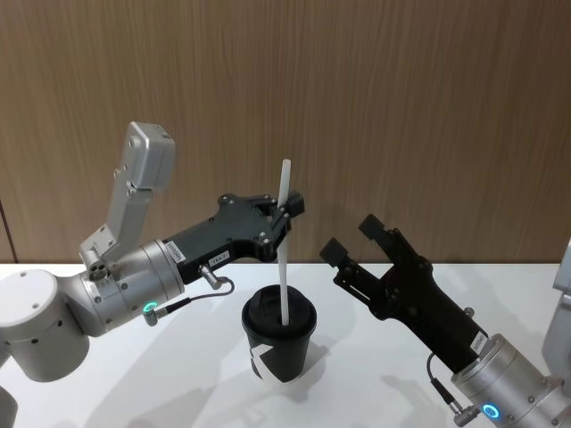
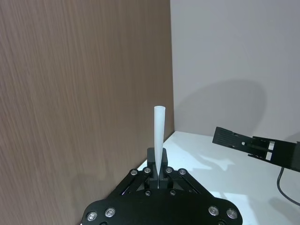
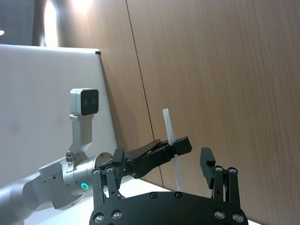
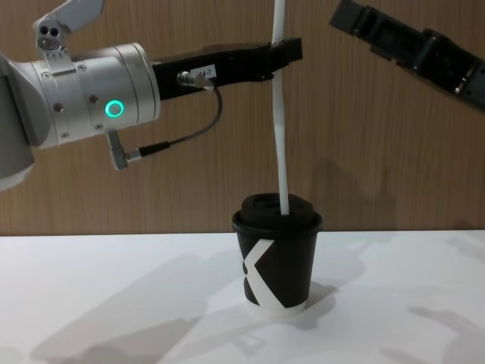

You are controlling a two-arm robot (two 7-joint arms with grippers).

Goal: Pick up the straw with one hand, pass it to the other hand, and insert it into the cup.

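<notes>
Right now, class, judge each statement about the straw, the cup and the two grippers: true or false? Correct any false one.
1. The left gripper is shut on the straw. True.
2. The straw's lower end meets the lid of the cup. True.
3. The right gripper also grips the straw. False: its jaws are open, and it is off to the side of the straw.
4. The cup lies on its side. False: it stands upright on the white table.
5. The straw is bent in half. False: it is straight and near vertical.
</notes>
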